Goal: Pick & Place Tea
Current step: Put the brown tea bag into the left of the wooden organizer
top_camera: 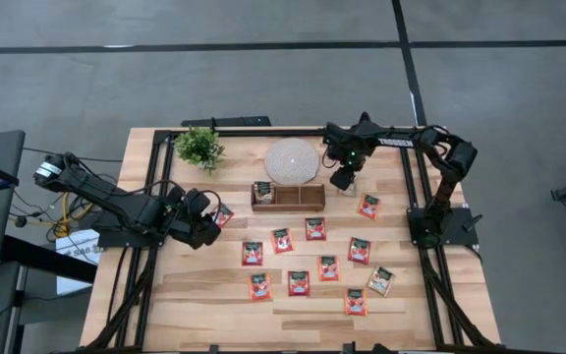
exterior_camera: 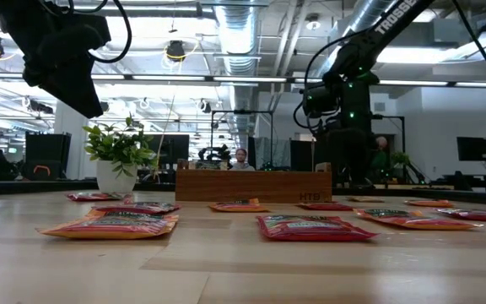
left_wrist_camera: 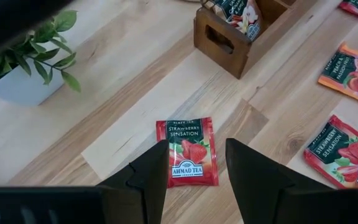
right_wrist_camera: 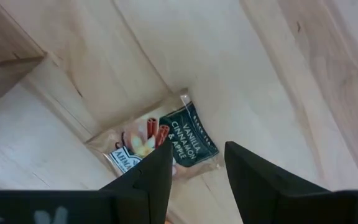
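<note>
Our left wrist view shows what the high view hides: the left gripper (left_wrist_camera: 194, 165) hovers with fingers spread over a red Strawberry Sensation sachet (left_wrist_camera: 187, 151) lying flat on the surface (left_wrist_camera: 123, 81), not touching it. In the high view that sachet (top_camera: 223, 215) peeks out at 3 o'clock of the left gripper (top_camera: 204, 221).

The right wrist view reads a beige-and-teal Vanilla, Cinnamon & Apple sachet (right_wrist_camera: 160, 144) under the right gripper (right_wrist_camera: 197, 165), whose fingers are also spread and hold nothing. From above, the right gripper (top_camera: 343, 179) sits at 3 o'clock of the wooden tray (top_camera: 288, 206), and this sachet is largely covered by the arm.

The rest of the tea is scattered at 6 o'clock of the tray: red sachets such as one (top_camera: 315, 228) just below it and another (top_camera: 367, 206) toward 4 o'clock, plus a pale one (top_camera: 380, 281) farther out. One sachet (top_camera: 262, 190) stands in the tray's leftmost compartment; the left wrist view shows it (left_wrist_camera: 238, 12) too.

A potted plant (top_camera: 199, 147) stands at 10 o'clock of the tray, a round white disc (top_camera: 292, 159) at 12 o'clock. In the low view the tray (exterior_camera: 251, 184) blocks whatever lies behind it, and the sachets (exterior_camera: 310, 226) appear edge-on, their labels unreadable. People in the room beyond are too small to make out.
</note>
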Robot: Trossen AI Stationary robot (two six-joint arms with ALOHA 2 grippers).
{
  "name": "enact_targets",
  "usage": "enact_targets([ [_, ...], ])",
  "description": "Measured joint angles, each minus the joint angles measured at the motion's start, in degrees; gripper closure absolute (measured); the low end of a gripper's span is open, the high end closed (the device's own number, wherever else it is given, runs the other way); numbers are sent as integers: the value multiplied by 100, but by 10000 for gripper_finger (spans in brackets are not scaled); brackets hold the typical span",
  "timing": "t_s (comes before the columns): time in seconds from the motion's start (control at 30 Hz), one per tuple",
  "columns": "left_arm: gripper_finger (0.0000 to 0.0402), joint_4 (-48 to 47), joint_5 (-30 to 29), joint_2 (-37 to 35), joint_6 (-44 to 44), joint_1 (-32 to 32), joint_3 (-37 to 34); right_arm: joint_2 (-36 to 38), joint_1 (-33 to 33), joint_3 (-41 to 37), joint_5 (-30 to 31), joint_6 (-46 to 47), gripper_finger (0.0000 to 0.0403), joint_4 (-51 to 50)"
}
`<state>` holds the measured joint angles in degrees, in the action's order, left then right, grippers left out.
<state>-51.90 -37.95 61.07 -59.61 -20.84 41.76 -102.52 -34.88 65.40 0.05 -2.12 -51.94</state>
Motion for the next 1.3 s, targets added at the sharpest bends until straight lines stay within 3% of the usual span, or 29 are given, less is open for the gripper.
enact_targets([
  [0.83, 250, 168, 25, 1, 29, -4, -2, -3, -93, -108, -4, 211, 262, 144],
  [1.3, 250, 406, 269, 1, 292, -4, -2, -591, -8, -86, -10, 227, 264, 44],
])
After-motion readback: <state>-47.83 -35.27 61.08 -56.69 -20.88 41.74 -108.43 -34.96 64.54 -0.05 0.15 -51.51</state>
